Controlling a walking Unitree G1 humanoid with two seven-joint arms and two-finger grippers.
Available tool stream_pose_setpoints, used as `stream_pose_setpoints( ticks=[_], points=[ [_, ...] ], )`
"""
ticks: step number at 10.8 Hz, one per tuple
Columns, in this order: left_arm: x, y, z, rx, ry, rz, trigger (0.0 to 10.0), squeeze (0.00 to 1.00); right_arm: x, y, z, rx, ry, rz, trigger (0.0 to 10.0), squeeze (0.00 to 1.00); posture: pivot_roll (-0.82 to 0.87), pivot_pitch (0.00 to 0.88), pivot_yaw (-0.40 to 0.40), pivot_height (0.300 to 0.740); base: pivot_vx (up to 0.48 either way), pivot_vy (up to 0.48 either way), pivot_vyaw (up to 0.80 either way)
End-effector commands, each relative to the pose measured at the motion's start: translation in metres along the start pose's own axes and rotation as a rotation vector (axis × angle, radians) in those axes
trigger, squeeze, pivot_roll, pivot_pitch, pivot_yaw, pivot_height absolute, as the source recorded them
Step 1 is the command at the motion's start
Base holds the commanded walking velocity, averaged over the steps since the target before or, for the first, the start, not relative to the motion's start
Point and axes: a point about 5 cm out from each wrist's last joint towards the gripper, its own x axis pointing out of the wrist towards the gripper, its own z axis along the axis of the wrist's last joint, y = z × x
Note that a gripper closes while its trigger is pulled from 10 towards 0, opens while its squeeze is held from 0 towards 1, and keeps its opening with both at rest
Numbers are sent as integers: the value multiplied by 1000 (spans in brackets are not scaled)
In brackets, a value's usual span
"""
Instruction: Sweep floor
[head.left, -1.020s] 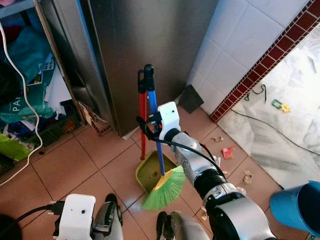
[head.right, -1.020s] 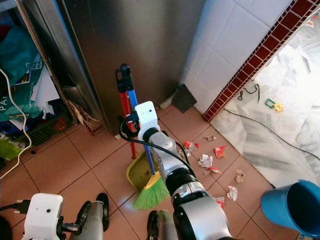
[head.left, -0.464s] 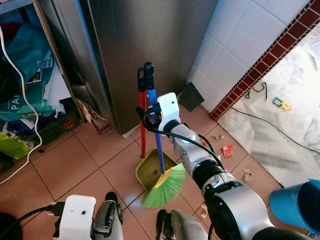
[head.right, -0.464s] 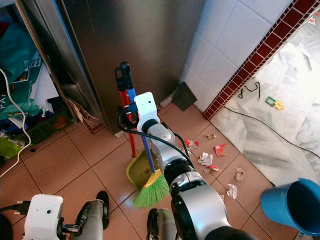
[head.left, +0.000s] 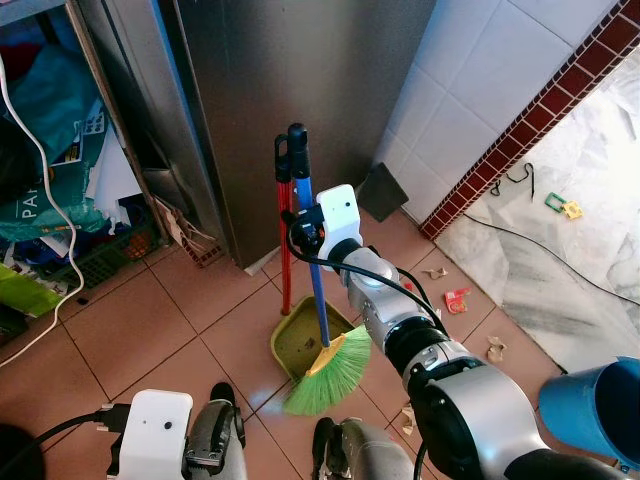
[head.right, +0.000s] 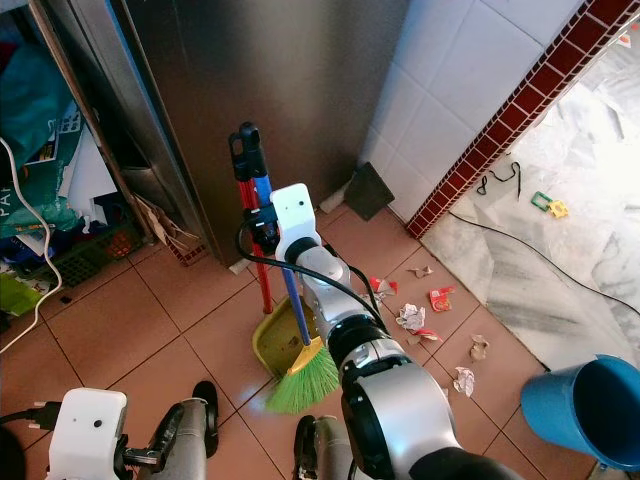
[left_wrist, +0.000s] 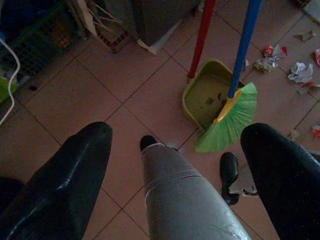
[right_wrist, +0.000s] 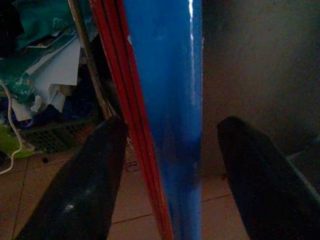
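Blue broom handle (head.left: 308, 235) leans on steel cabinet (head.left: 290, 90) beside red dustpan handle (head.left: 284, 240); green bristles (head.left: 328, 376) rest at yellow dustpan (head.left: 300, 345) on tiled floor (head.left: 140, 330).

Head views: I have barely moved right gripper (head.left: 300, 222) since a second ago.

Right wrist view: jaws spread, straddling blue handle, not clenched. Judgement: grasp comes next.

Left wrist view: left gripper (left_wrist: 175, 170) idle, jaws released. Litter (head.right: 412, 320) unswept.
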Motion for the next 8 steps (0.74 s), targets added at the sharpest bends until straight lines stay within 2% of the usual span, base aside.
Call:
stream_pose_setpoints(
  ticks=[1, 8],
  points=[
    [-4, -1, -1, -4, 16, 1, 10000, 0, 1, 5, -2, 17, 9, -1, 0, 0, 225, 307, -134, 740, 0, 0, 0],
    [-3, -1, -1, -10, 19, 1, 10000, 0, 1, 3, -4, 41, 21, -22, 0, 0, 224, 310, -136, 740, 0, 0, 0]
  ],
)
